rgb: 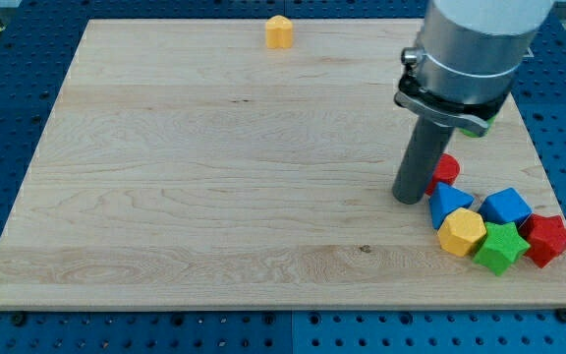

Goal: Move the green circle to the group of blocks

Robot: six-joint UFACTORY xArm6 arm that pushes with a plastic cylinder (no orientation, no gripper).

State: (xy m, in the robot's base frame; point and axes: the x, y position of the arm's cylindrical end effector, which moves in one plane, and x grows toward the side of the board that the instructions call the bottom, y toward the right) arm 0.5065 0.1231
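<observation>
The tool (423,157), a smooth dark rod grasping nothing, rests its tip (409,201) on the wood-grain table (214,177), just left of a red block (448,168) and blue wedge (447,204), with a mostly hidden green block (483,126) behind it.

The scene is evenly and brightly lit from above, so that the pale wooden board (214,167) is rendered without hard glare and only short, soft shadows are cast beside the blocks at the view's lower right and under the orange block (279,31) near the view's top. A faint sheen is seen on the grey metal housing (475,44) of the arm, and a small dark shadow is gathered around my tip (410,199). Focus is held fairly well across the board, though the housing is slightly softened, and mild compression blur is noticed along edges.
</observation>
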